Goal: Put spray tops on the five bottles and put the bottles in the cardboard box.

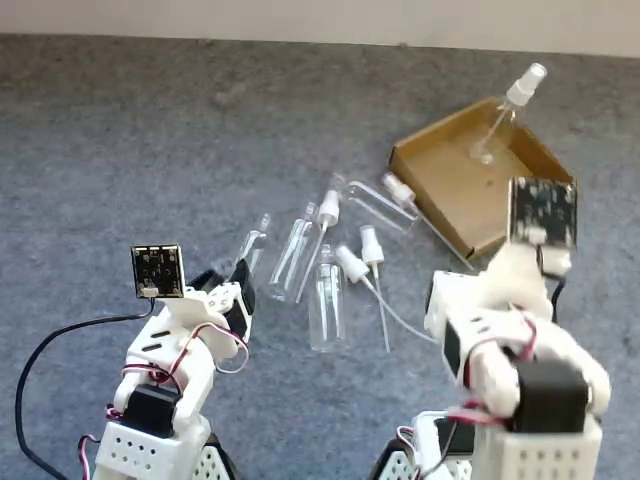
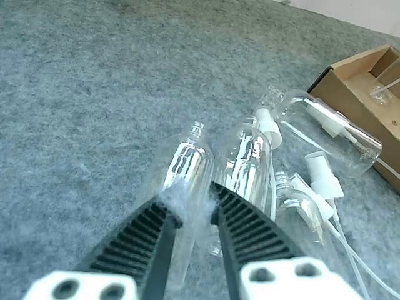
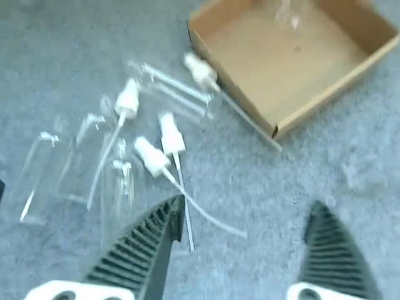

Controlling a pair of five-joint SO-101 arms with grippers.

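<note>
Left gripper stands narrowly parted over my nearest clear uncapped plastic bottle; right gripper spread wide above grey carpet.

Cardboard box: one. Bottles: five, one upright in the box, four lying left of it on the surface. Spray tops: five, one fitted, four loose.

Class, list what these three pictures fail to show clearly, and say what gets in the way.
Left wrist view: base of the nearest bottle, under the left gripper.
High view: one corner of the box, behind the right arm's camera board.
Right wrist view: boxed bottle, cut off by the edge.
</note>
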